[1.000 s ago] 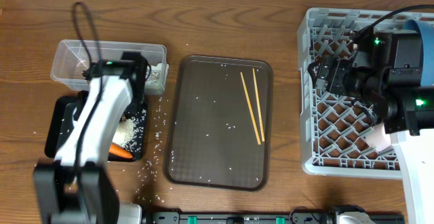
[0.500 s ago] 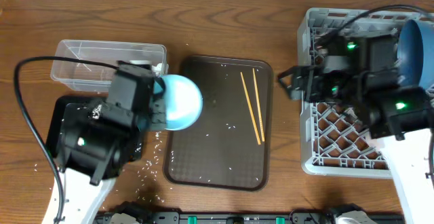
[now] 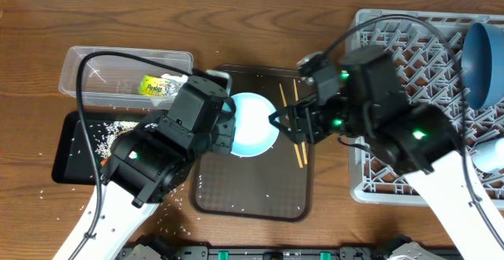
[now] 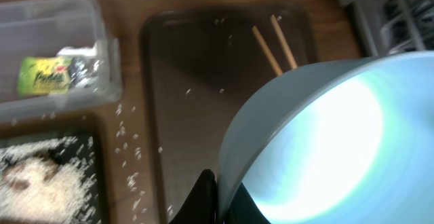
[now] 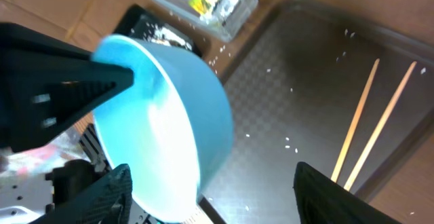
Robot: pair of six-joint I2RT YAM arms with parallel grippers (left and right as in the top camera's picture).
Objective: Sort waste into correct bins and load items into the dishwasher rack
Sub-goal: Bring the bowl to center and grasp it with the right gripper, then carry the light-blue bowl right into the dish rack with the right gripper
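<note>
My left gripper (image 3: 226,130) is shut on the rim of a light-blue bowl (image 3: 253,124), holding it tilted above the brown serving tray; the pinch shows in the left wrist view (image 4: 220,200) with the bowl (image 4: 325,136). My right gripper (image 3: 287,122) is open right beside the bowl, its fingers (image 5: 217,197) spread with the bowl (image 5: 169,115) partly between them. The yellow-green wrapper (image 3: 161,87) lies in the clear tub (image 3: 94,67). The black tray (image 3: 71,150) holds rice. Two chopsticks (image 3: 300,154) lie on the serving tray. The large blue dish (image 3: 482,51) stands in the grey rack (image 3: 409,43). The carrot is hidden.
The brown serving tray (image 3: 236,189) sits in the middle with scattered rice grains on it. More rice lies on the wooden table between it and the black tray. Both arms crowd the space above the serving tray.
My left arm has swung the light-blue bowl from over the black tray to over the serving tray. My right arm has moved left from the rack to the bowl, gripper open.
</note>
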